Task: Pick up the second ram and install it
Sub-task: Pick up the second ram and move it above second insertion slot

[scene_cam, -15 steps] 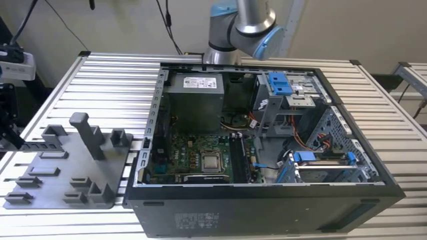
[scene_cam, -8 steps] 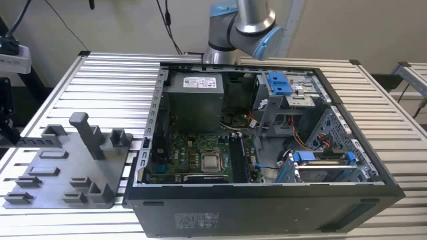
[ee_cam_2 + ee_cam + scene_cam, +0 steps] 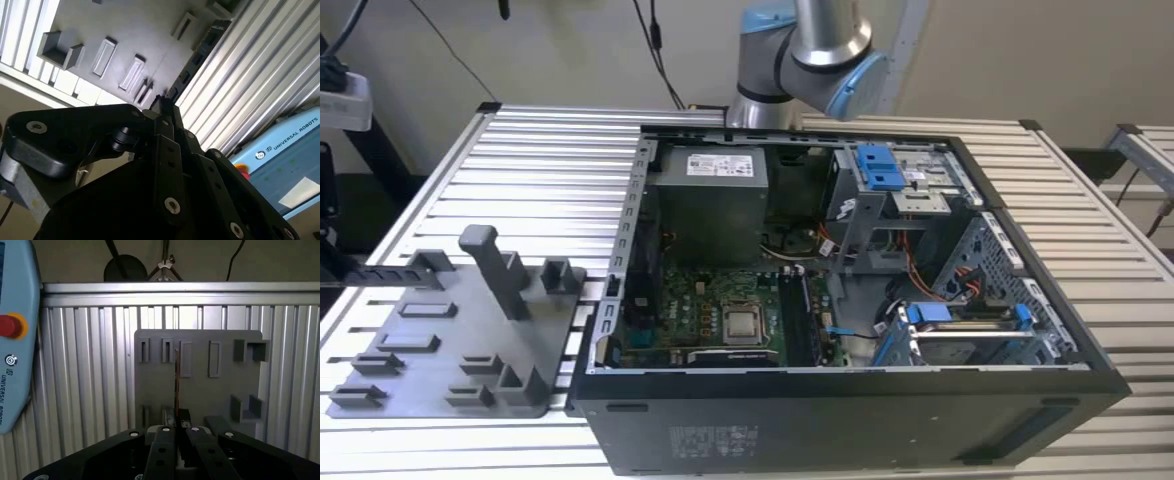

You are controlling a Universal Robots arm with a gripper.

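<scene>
1. My pincer (image 3: 179,416) is clamped tight on the second ram (image 3: 176,380), jaws closed to just the thickness of the board and gripping it near one end.
2. In the first wrist view the stick shows edge-on, a thin line running straight out from my grip. In the second wrist view the second ram (image 3: 197,55) turns its dark flat side and stretches away from the pincer (image 3: 162,105).
3. Gripping across the flat faces keeps the long edges free, and that, I'd say, is why it's held this way.
4. Beyond it lies the grey holder tray (image 3: 210,390) on the ribbed surface (image 3: 90,370); the stick looks clear of it.
5. In the exterior view, the open computer case (image 3: 854,405) stands just beside that tray.
</scene>
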